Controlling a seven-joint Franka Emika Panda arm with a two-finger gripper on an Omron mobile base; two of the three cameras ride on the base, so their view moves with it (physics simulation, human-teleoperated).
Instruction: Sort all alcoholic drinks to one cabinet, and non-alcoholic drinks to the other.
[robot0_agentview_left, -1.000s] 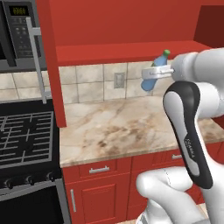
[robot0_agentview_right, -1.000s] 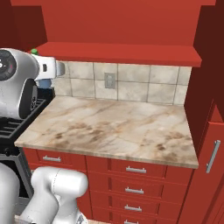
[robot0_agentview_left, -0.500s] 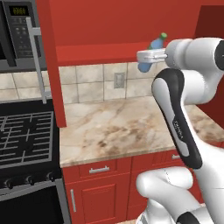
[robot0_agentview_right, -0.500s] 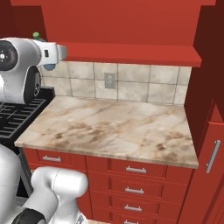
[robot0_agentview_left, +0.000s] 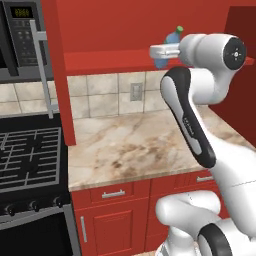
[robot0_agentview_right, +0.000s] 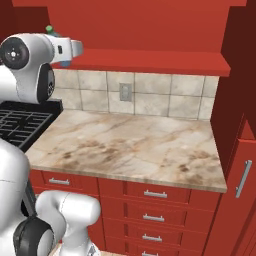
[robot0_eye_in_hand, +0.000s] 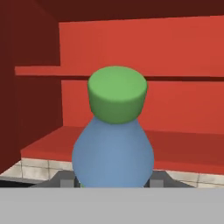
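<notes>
At open upper red cabinet (robot0_agentview_left: 125, 60) mouth: translucent blue plastic bottle w/ green cap (robot0_eye_in_hand: 114, 131) clamped in gripper (robot0_agentview_left: 162, 50), fingers shut on body. Bottle roughly upright, cap up, level w/ lower shelf edge; shelf lies straight ahead.

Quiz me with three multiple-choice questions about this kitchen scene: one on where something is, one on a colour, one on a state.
1. Where is the blue bottle?
A. Raised in front of the open upper cabinet
B. Lying on the counter
C. Standing on the stove

2. What colour is the bottle's cap?
A. Purple
B. Green
C. White

3. What is the gripper doing?
A. Hanging open with nothing in it
B. Shut on the bottle
C. Pulling a drawer handle

Answers:
1 A, the hand view shows the bottle facing the red shelves.
2 B, the cap is plainly green.
3 B, the bottle rides at the gripper, high above the counter.
</notes>
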